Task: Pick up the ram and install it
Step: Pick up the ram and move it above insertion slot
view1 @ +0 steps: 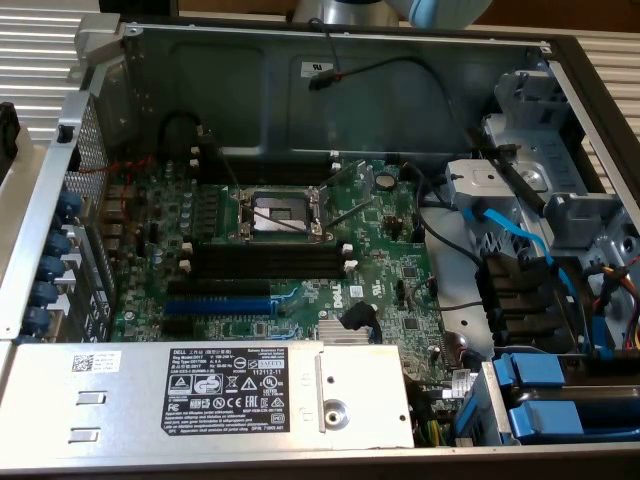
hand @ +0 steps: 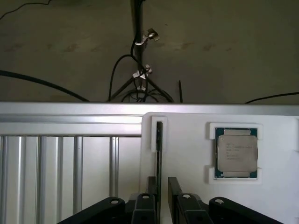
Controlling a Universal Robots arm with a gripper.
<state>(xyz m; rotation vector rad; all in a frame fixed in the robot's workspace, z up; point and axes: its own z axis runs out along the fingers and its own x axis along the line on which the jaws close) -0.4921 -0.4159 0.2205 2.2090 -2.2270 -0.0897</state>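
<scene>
The ram (hand: 159, 147) stands on edge in a narrow slot of a white holder (hand: 187, 154), seen end-on as a thin dark strip. My gripper (hand: 162, 181) sits over its near end with one finger on each side. The fingers (hand: 174, 186) are apart and a gap shows between the ram and one of them, so the gripper is open. In the exterior view the open computer case holds a green motherboard (view1: 380, 240) with long black memory slots (view1: 268, 256) that have white end clips.
A processor chip (hand: 236, 151) lies in a square pocket of the white holder beside the ram. A ribbed aluminium surface (hand: 56, 163) lies next to the holder. In the case are a CPU socket (view1: 280, 212), a blue expansion slot (view1: 222, 297), a grey power supply (view1: 200, 395) and blue drive bays (view1: 560, 400).
</scene>
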